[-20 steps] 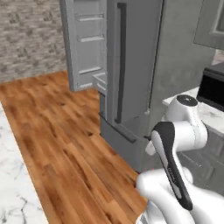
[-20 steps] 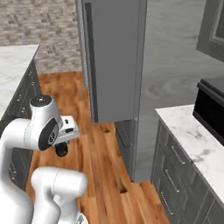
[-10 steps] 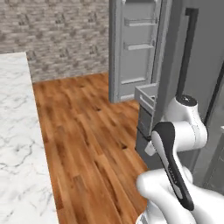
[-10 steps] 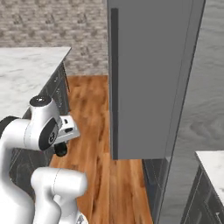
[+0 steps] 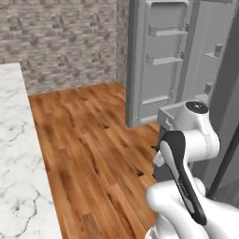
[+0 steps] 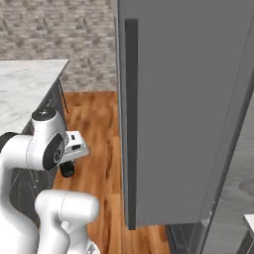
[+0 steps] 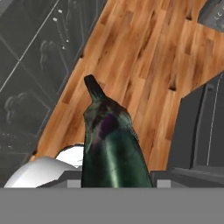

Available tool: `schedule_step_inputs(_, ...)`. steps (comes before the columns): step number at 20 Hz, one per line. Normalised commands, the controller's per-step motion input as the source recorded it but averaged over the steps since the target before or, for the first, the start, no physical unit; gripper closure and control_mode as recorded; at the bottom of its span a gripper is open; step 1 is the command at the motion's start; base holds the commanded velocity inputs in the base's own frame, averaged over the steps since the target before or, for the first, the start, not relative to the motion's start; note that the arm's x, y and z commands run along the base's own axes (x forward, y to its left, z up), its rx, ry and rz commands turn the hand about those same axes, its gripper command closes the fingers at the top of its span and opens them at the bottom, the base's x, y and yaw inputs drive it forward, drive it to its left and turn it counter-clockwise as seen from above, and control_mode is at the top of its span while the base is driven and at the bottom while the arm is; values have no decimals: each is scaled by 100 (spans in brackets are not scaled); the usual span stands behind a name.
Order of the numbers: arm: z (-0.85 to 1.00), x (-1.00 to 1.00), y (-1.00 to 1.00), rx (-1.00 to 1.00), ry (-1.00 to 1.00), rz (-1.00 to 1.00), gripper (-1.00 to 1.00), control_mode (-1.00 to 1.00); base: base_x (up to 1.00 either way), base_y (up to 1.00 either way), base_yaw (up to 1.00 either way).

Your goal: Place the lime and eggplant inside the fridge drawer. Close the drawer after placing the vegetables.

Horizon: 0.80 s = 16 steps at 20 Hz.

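The two-finger gripper was clamped on the glossy dark purple-black eggplant (stem end pointing away). It hung above the wooden plank floor.

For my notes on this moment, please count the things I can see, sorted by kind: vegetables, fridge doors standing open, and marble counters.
Vegetables: 1, the eggplant, held in the end effector
Open fridge doors: 2, the fridge door with shelves inside and the one with the dark handle
Marble counters: 2, the counter on the left and the one at the right edge
Total: 5
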Motion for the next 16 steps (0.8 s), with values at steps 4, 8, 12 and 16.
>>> schedule_step_inputs(4,0,0,0,0,0,0,100,100,49,41,-32)
schedule_step_inputs(8,0,0,0,0,0,0,100,100,28,30,-31)
schedule_step_inputs(12,0,0,0,0,0,0,100,100,36,48,-29)
schedule_step_inputs(16,0,0,0,0,0,0,100,100,41,46,-25)
